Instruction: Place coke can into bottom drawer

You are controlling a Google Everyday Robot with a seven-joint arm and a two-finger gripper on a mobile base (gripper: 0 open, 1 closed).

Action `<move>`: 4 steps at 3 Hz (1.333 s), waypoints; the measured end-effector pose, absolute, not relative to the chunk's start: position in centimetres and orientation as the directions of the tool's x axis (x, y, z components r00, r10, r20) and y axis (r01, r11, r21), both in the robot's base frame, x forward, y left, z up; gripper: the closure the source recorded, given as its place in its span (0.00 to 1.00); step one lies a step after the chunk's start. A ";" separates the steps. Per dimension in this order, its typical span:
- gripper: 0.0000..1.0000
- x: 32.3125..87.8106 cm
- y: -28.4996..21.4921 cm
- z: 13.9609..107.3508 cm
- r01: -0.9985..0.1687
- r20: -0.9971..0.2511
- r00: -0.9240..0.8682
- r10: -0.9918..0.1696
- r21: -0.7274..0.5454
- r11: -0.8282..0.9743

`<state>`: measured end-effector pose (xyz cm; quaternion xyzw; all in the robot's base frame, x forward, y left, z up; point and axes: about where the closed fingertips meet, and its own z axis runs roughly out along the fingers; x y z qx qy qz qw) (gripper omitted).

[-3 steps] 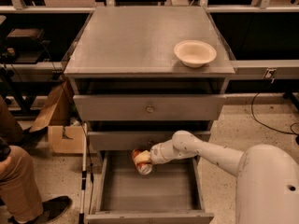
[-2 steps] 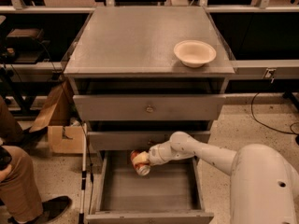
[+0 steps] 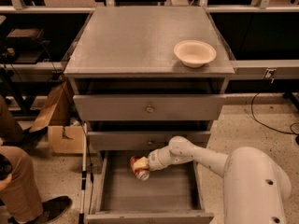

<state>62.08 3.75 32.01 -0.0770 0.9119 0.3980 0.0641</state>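
At lower centre, the gripper (image 3: 145, 164) hangs over the open bottom drawer (image 3: 156, 191), fingers pinching the tilted coke can (image 3: 138, 169).

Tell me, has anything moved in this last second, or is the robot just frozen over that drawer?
The gripper, still clamped on the coke can, has sunk a little toward the floor of the open bottom drawer, and the robot's white body has edged left. Nothing was let go. The white bowl and both upper drawers stayed put.
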 end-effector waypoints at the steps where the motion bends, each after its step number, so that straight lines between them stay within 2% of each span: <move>1: 1.00 60.9 2.4 30.2 -0.180 -0.162 -0.983 -0.088 0.731 0.658; 4: 1.00 58.3 -1.3 26.3 -0.159 -0.133 -0.987 -0.090 0.755 0.637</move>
